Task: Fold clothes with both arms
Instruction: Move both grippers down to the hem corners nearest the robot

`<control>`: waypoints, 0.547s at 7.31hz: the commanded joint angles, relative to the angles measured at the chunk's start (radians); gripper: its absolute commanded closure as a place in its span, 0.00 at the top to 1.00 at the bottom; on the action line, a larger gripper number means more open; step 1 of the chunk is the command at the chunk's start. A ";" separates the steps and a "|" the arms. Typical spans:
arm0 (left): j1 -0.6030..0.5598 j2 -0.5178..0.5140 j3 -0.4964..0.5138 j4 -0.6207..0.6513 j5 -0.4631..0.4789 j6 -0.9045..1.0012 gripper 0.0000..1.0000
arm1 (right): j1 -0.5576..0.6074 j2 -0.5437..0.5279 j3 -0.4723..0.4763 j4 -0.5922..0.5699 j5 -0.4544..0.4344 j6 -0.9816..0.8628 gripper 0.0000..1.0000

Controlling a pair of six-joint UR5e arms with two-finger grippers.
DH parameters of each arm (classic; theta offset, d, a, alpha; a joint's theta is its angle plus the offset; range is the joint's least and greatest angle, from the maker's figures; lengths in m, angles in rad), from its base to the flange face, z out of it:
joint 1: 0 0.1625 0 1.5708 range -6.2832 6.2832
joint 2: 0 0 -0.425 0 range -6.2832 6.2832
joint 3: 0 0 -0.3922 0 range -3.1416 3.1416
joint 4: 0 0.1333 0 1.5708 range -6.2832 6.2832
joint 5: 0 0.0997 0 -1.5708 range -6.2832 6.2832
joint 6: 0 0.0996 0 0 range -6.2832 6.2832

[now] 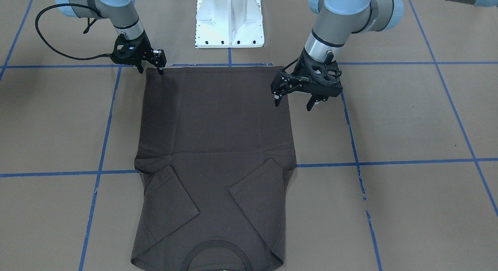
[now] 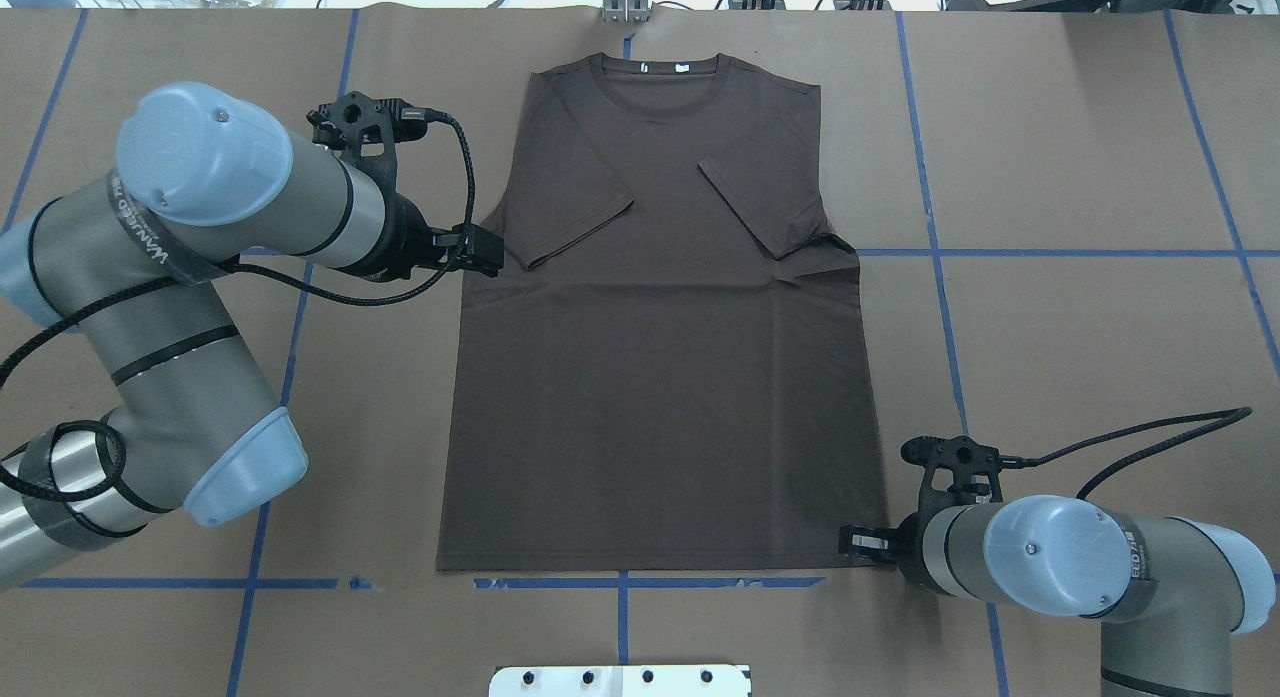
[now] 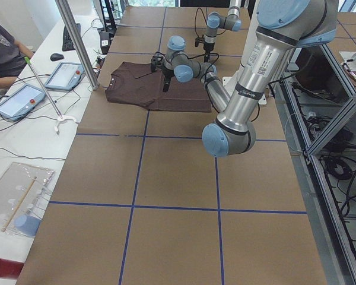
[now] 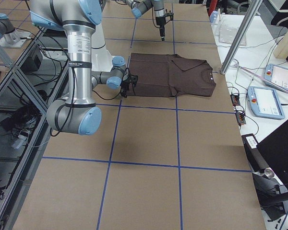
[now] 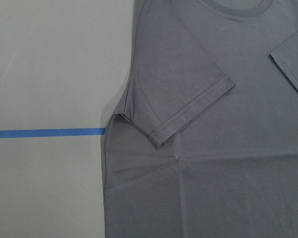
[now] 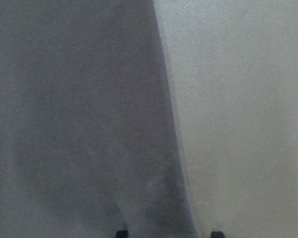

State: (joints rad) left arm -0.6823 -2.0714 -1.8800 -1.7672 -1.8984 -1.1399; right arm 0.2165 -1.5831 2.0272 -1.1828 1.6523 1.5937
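Right claw (image 1: pixel 150 71) sits low at the shirt's (image 2: pixel 660 377) hem corner, spread and straddling the edge. Left claw (image 1: pixel 293 105), also spread, hovers high beside the shirt's armpit. I count one shirt, flat on the surface (image 2: pixel 1050 377), and two claws flanking it. I judge we're at the grasp stage: pinch that corner next and bring the left down onto its edge.

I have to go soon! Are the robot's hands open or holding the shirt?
Left hand: open, holding nothing, over the T-shirt's side edge.
Right hand: open, down at the T-shirt's hem corner, not gripping it.
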 commanded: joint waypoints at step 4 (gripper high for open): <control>-0.002 -0.001 -0.002 0.000 -0.001 0.000 1.00 | 0.001 -0.001 0.013 0.000 0.027 -0.001 0.06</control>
State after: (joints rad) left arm -0.6839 -2.0723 -1.8812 -1.7672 -1.8987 -1.1398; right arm 0.2174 -1.5849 2.0325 -1.1826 1.6718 1.5924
